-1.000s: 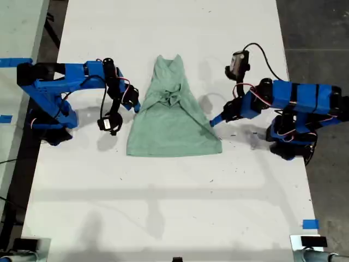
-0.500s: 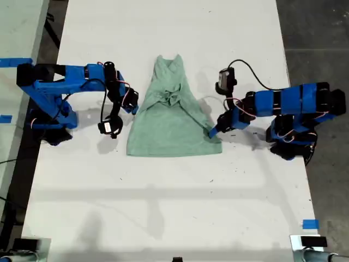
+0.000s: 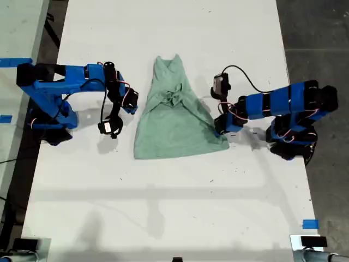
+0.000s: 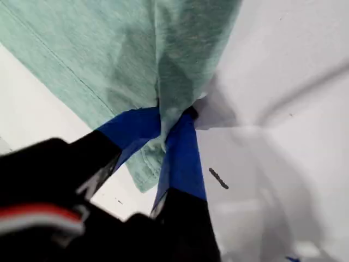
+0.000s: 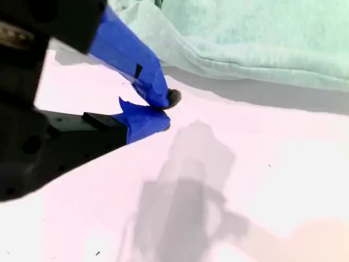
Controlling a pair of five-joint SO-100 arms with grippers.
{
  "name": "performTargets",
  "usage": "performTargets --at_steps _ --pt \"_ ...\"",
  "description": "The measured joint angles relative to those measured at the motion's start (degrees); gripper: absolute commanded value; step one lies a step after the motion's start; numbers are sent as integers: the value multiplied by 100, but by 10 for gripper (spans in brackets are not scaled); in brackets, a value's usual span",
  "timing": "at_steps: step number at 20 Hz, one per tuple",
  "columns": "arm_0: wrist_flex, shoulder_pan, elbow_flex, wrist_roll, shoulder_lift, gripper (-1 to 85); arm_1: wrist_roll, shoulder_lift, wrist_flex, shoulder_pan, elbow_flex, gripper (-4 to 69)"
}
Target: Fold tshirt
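On the white worktop, mid-way between both arms, the tshirt is laid: light, limp, best taken by hems. My first gripper is clamped on its edge; my second gripper seemingly closed, empty.

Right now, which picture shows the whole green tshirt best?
The exterior view: it shows the whole tshirt spread on the white table, between both arms. The first wrist view shows only an edge pinched in my first tool. The second wrist view shows just a strip of it beyond my second tool.
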Motion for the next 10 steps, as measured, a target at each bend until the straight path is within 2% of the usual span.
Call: performTargets --at_steps 3,8,10 --pt "-44 0 0 0 0 1 0 -18 281 9 -167 -5" --pt "-44 0 0 0 0 1 26 -26 1925 9 -1397 -5" --pt "-44 26 0 0 0 1 105 -26 2320 -26 -2048 -5"
